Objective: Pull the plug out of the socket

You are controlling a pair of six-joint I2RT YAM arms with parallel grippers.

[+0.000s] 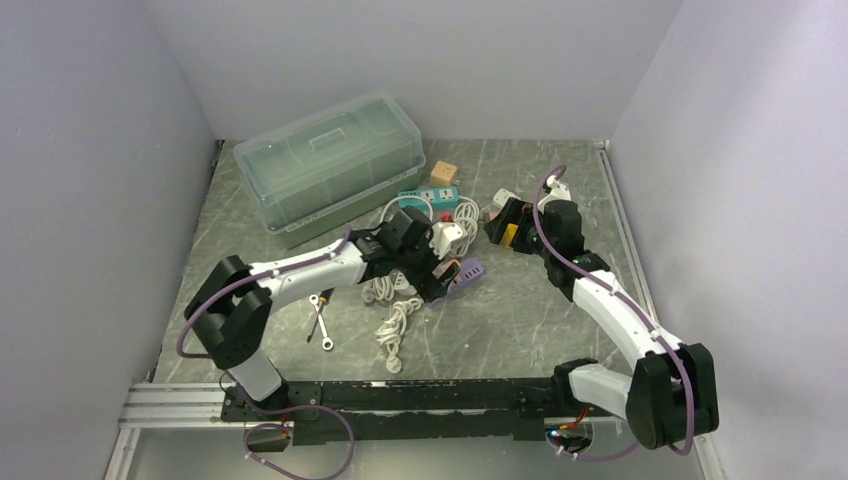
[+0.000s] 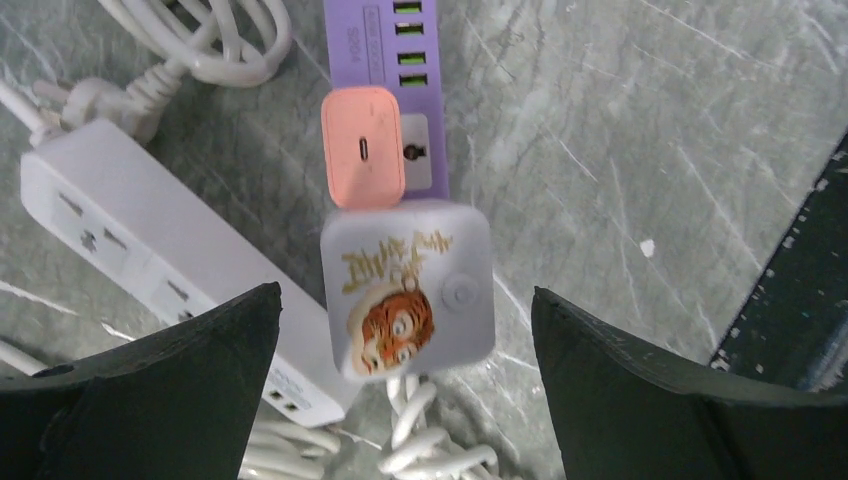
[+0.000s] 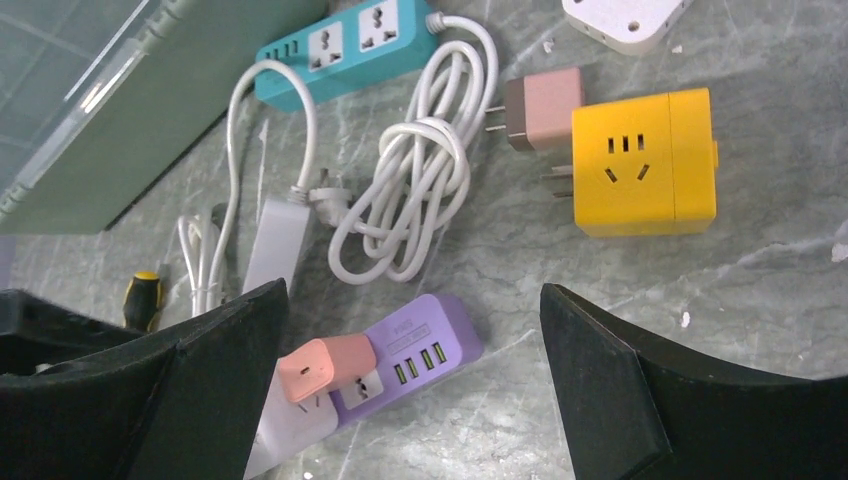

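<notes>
A purple power strip (image 2: 400, 60) lies on the table with a salmon-pink plug (image 2: 363, 147) seated in its socket. A pale block with a tiger sticker (image 2: 407, 290) sits at the strip's near end, with a white cable leaving it. My left gripper (image 2: 405, 300) is open, its jaws either side of the tiger block, just short of the pink plug. My right gripper (image 3: 412, 295) is open and empty, hovering near the yellow cube adapter. In the top view the strip (image 1: 462, 275) lies by the left gripper (image 1: 428, 268); the right gripper (image 1: 503, 225) is beyond it.
A white power strip (image 2: 150, 250) and coiled white cables (image 3: 420, 180) lie left of the purple strip. A teal strip (image 3: 345, 45), yellow cube adapter (image 3: 645, 160) and brownish adapter (image 3: 543, 107) lie further back. A clear lidded box (image 1: 335, 165) stands back left; a wrench (image 1: 320, 320) lies nearer.
</notes>
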